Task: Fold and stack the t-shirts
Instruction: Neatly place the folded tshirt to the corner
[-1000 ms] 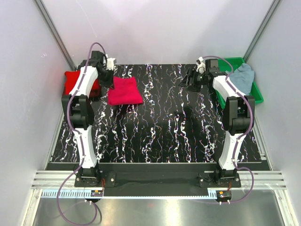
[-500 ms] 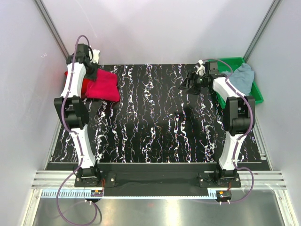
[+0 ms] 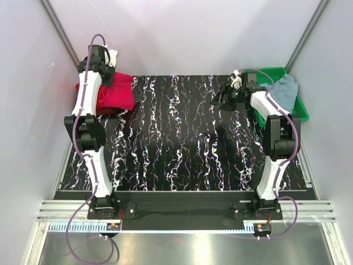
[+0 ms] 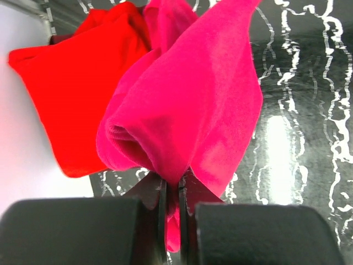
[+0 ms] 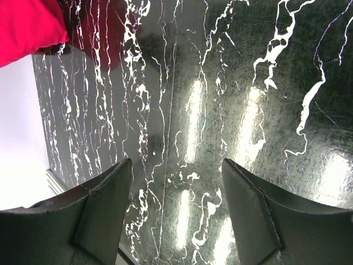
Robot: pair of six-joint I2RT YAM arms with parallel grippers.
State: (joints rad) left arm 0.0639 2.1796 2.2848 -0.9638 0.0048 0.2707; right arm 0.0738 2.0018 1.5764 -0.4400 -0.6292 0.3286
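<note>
Carrying the crimson shirt (image 4: 187, 99) to the stack
It hangs from the left jaws, which are shut on its edge, with the red shirt (image 4: 83, 94) just ahead-left of them; next it seems to need lowering flat on top, then release. The right jaws gape empty over the counter (image 5: 220, 83), the grey shirt (image 3: 284, 88) off to their right.

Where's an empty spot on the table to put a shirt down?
The wide middle of the black table is bare, between the crimson shirt and the open right hand. Crowded: the far left corner, where the left hand holds that shirt by the red shirt, and the green tray with the grey-blue shirt.
</note>
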